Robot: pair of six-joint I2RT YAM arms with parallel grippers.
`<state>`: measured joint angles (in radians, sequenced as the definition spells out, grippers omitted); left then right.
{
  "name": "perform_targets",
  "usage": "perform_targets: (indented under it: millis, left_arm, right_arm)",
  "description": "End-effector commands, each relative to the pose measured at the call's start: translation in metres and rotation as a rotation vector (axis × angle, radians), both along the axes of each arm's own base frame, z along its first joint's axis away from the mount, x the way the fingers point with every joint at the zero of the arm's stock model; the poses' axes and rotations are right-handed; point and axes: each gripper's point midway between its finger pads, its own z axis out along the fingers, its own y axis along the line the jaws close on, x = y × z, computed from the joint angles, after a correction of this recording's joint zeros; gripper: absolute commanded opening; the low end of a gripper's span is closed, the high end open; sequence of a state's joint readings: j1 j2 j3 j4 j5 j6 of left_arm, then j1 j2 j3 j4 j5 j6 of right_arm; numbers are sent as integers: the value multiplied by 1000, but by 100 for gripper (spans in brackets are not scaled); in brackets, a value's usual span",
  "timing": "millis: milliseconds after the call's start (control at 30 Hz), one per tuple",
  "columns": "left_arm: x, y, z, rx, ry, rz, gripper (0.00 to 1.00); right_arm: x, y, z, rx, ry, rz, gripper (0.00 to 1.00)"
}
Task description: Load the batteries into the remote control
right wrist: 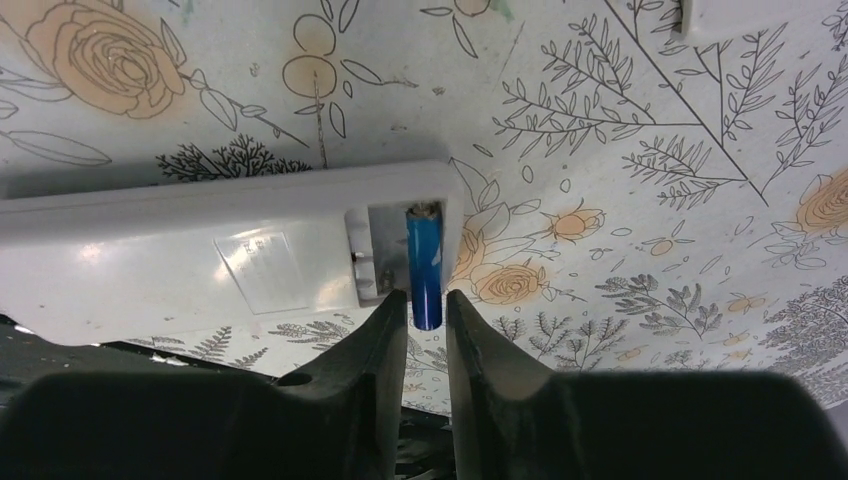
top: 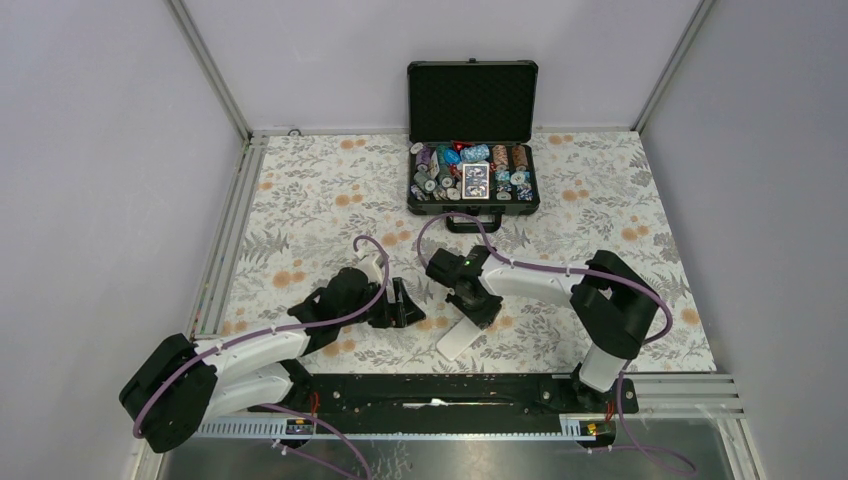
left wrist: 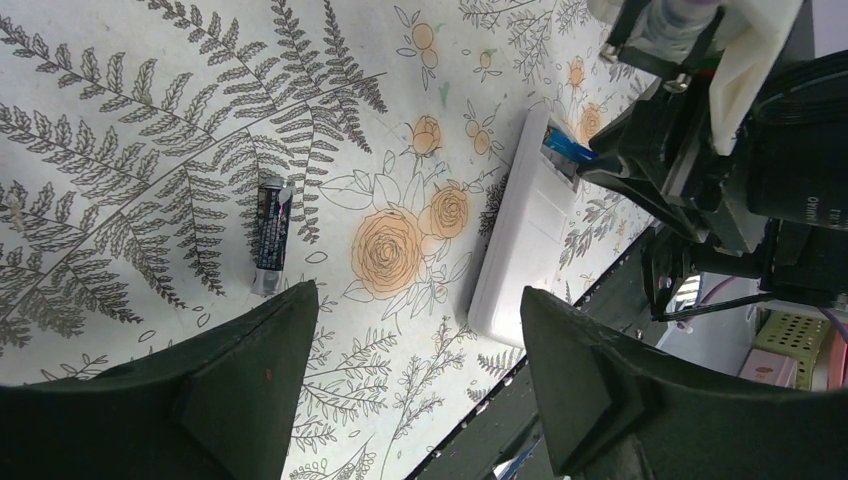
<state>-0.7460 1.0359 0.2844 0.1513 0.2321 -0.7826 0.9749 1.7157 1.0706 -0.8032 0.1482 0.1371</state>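
Note:
The white remote control (right wrist: pixel 150 270) lies back up on the flowered cloth, its battery bay open at one end. A blue battery (right wrist: pixel 424 265) slants into that bay, its near end sticking out between the tips of my right gripper (right wrist: pixel 427 300), which is letting go of it. From above, the right gripper (top: pixel 478 312) stands over the upper end of the remote control (top: pixel 458 338). A dark battery (left wrist: pixel 272 232) lies loose on the cloth left of the remote control (left wrist: pixel 525 235). My left gripper (left wrist: pixel 418 300) hangs open above the cloth between them, holding nothing.
An open black case (top: pixel 472 170) of chips and cards stands at the back. A small white flat piece (right wrist: pixel 745 15) lies on the cloth beyond the remote. The black rail (top: pixel 430 390) runs along the table's near edge, just in front of the remote.

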Motion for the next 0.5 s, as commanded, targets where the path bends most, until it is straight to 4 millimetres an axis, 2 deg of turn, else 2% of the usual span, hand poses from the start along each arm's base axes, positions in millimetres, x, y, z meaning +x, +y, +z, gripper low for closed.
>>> perform_targets:
  millis: [0,233,467]
  left_arm:
    - [6,-5,13,-46,-54,-13,79]
    - [5,-4,12,-46,-53,-14,79]
    - [2,-9,13,-61,-40,-44,79]
  right_arm:
    - [8,1,2,-23,-20,-25,28]
    - [14,5,5,-18,-47,-37,31]
    - [20,14,16,39,-83,-55,41]
